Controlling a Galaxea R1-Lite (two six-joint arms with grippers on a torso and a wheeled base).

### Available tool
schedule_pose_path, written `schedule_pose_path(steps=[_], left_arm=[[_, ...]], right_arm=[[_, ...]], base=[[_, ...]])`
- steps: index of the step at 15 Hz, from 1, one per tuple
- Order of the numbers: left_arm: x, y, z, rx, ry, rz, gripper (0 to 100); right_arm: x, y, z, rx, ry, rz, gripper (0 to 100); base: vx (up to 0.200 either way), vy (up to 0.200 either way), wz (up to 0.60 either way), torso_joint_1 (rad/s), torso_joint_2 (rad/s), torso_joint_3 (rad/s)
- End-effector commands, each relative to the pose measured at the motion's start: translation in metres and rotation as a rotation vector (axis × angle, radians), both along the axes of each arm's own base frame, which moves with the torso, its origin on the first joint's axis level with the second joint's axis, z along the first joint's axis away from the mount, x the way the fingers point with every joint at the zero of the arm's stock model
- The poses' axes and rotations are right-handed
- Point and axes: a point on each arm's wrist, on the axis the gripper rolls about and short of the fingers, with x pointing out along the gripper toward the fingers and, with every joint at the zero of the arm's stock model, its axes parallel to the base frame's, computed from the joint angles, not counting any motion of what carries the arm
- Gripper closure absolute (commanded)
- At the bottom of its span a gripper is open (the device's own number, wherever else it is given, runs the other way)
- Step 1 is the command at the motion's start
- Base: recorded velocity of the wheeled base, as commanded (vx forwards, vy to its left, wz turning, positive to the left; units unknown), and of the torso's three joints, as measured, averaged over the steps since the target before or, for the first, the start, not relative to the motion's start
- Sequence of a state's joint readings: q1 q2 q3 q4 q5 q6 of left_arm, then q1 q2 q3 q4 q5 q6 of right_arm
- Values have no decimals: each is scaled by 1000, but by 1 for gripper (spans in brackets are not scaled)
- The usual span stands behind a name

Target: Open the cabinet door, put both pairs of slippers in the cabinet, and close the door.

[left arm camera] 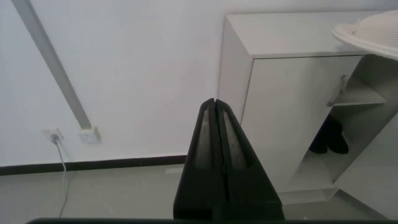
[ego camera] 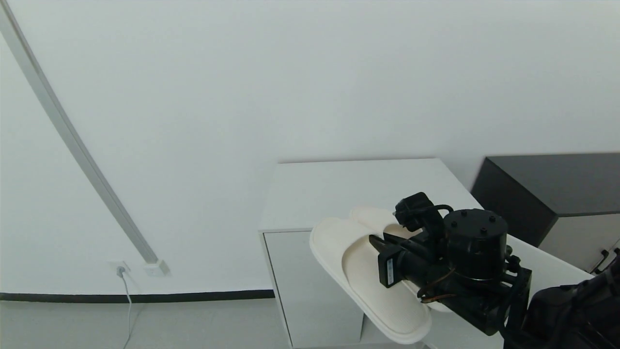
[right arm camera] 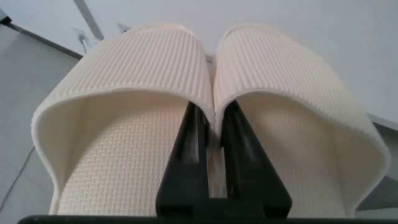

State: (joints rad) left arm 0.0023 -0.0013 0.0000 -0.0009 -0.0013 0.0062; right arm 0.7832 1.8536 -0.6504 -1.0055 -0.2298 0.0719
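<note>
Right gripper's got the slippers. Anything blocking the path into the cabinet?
Nothing visible. The right gripper holds the slippers at about the height of the cabinet top. The left wrist view shows the compartment open, with a shelf free where visible and dark shoes on the bottom level.

we see our right wrist housing [ego camera: 474, 240] as a black round drum topped with small screws, a thin brown cable [ego camera: 438, 283] looped below; the left gripper [left arm camera: 215, 118] and right gripper [right arm camera: 212, 124] carry matte black wedge-shaped fingers [left arm camera: 202, 155].
</note>
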Motion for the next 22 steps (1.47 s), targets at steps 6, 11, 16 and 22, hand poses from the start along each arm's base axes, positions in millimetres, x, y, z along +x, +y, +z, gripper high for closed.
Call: schedule_pose_path(steps=[6, 11, 16, 22], left_arm=[[0, 0, 0, 2, 1, -1, 100], [0, 0, 0, 0, 2, -3, 100], [0, 0, 0, 0, 1, -3, 100], [0, 0, 0, 0, 1, -1, 100]], right_arm=[[0, 1, 0, 0, 0, 3, 100], [-3, 0, -3, -10, 6, 7, 100], [-6, 1, -4, -16, -3, 17, 100], [-7, 0, -5, -7, -9, 21, 100]], base=[[0, -200, 0, 4, 3, 2], [0, -160, 0, -1, 2, 2], [0, 0, 0, 0, 0, 0], [0, 0, 0, 0, 0, 0]])
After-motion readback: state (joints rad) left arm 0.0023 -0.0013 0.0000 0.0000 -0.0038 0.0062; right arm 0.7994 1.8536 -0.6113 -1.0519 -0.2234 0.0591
